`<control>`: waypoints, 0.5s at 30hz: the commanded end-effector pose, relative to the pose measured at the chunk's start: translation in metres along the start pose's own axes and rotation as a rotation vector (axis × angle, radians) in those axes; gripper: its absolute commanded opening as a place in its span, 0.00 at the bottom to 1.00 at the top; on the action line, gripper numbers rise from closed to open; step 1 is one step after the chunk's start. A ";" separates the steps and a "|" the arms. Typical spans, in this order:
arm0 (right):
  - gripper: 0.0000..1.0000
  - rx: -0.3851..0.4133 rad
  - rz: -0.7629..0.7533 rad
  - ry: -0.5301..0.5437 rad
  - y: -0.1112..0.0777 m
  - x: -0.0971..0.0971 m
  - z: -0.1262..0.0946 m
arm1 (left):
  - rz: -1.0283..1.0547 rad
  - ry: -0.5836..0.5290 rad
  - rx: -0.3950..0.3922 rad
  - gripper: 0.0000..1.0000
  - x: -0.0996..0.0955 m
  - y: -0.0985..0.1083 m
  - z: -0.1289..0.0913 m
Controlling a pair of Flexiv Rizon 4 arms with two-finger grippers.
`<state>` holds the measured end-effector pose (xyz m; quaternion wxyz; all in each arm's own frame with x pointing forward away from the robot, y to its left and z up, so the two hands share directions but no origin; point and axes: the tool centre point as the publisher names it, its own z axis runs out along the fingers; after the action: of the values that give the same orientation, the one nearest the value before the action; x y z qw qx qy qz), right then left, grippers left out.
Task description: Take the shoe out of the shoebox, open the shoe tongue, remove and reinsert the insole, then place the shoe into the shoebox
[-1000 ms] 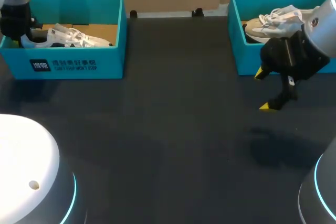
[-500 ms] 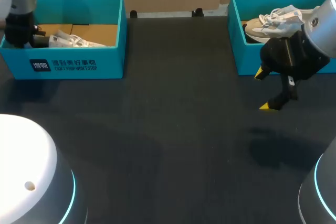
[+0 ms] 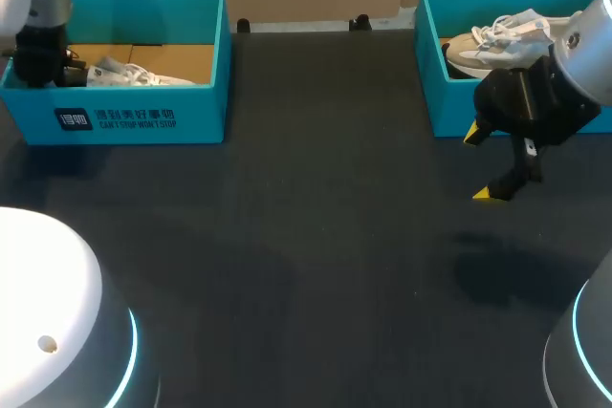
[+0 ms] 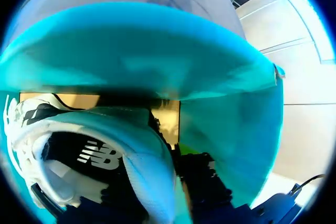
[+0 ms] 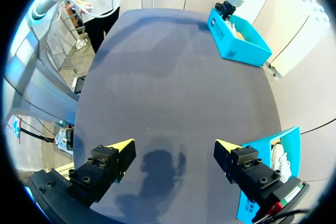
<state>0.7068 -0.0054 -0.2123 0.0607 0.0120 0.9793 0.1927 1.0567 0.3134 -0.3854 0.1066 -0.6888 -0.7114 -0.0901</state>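
Note:
A white shoe (image 3: pixel 129 72) with dark trim lies low in the left teal shoebox (image 3: pixel 143 112), its heel end beside my left arm (image 3: pixel 40 50), which reaches down into the box. In the left wrist view the shoe's heel opening (image 4: pixel 105 150) fills the foreground right at my gripper, with the teal box wall (image 4: pixel 136 61) just beyond. My right gripper (image 3: pixel 483 163) hangs open and empty over the table in front of the right shoebox (image 3: pixel 435 64). The right wrist view shows that gripper (image 5: pixel 173 148) wide open above bare table.
The right teal shoebox holds a beige and white shoe (image 3: pixel 497 35). Dark table surface (image 3: pixel 316 236) spreads between the two boxes. In the right wrist view the left box (image 5: pixel 236 43) sits at the far end and the right box (image 5: pixel 262 182) close beside the gripper.
The shoe in the left box has sunk lower along with my left arm. The right arm has not moved.

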 end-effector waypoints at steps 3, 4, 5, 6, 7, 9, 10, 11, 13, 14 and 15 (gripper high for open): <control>1.00 0.002 0.000 0.000 0.000 0.000 0.001 | 0.013 0.005 0.004 0.41 -0.003 0.002 0.002; 1.00 0.002 0.000 0.000 0.000 0.000 0.001 | 0.014 0.003 0.006 0.43 -0.002 0.001 0.001; 1.00 0.002 0.000 0.000 0.000 0.000 0.001 | 0.016 0.000 0.008 0.44 -0.002 0.001 0.000; 1.00 0.002 0.000 0.000 0.000 0.000 0.001 | 0.017 -0.001 0.008 0.44 -0.002 0.001 -0.001; 1.00 0.002 0.000 0.000 0.000 0.000 0.001 | 0.019 -0.007 0.011 0.45 -0.001 0.000 -0.003; 1.00 0.002 0.000 0.000 0.000 0.000 0.001 | 0.025 -0.014 0.013 0.47 -0.001 -0.001 -0.008; 1.00 0.002 0.000 0.000 0.000 0.000 0.001 | 0.027 -0.018 0.012 0.49 -0.001 -0.002 -0.010; 1.00 0.002 0.000 0.000 0.000 0.000 0.001 | 0.031 -0.022 0.010 0.51 -0.001 -0.002 -0.012; 1.00 0.002 0.000 0.000 0.000 0.000 0.001 | 0.033 -0.026 0.010 0.56 -0.001 -0.002 -0.016; 1.00 0.002 0.000 0.000 0.000 0.000 0.001 | 0.035 -0.031 0.010 0.56 -0.001 -0.003 -0.018; 1.00 0.002 0.000 0.000 0.000 0.000 0.001 | 0.035 -0.038 0.012 0.58 -0.001 -0.003 -0.021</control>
<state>0.7068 -0.0054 -0.2123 0.0607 0.0120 0.9793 0.1927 1.0576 0.3061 -0.3735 0.1009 -0.7013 -0.7019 -0.0724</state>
